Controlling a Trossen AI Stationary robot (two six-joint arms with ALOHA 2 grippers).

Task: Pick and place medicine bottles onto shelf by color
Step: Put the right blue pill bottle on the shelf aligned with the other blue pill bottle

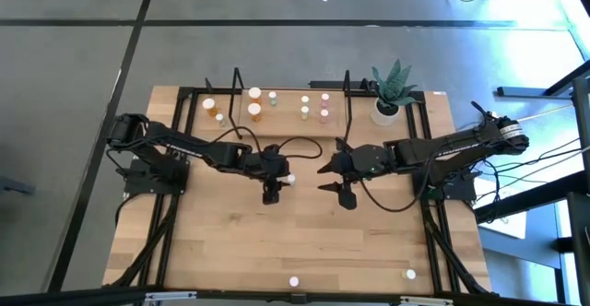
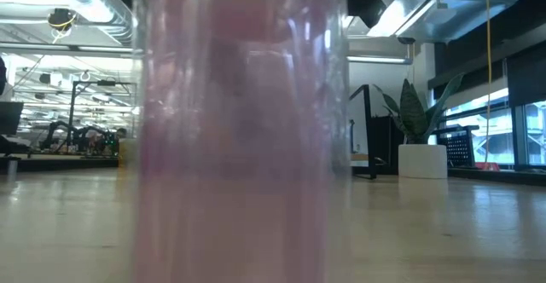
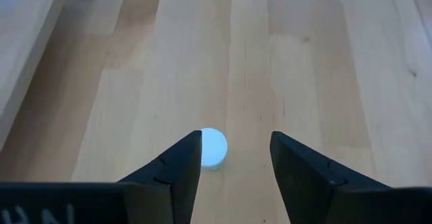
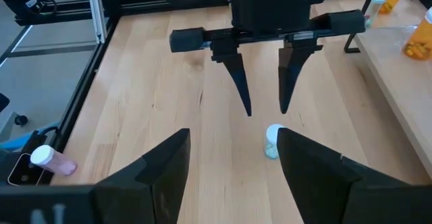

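Observation:
A small bottle with a white cap (image 3: 213, 146) and a pale body (image 4: 272, 143) stands upright on the wooden table, near its middle. My left gripper (image 3: 236, 140) hangs open just above it, slanting down. The fingertips (image 4: 248, 109) stand on either side of the cap and clear of it. From the right, my right gripper (image 4: 233, 137) faces it, open and holding nothing, a short way off (image 1: 323, 178). At the table's far side is the shelf (image 1: 277, 122), with several orange, green and pink bottles standing on its board.
A potted plant (image 1: 387, 103) stands at the far right by the shelf. A pink bottle (image 2: 239, 147) stands at the near edge, right before the low camera, and another bottle (image 1: 410, 274) stands near the right front corner. Black frame rails (image 1: 157, 241) run along the table's sides.

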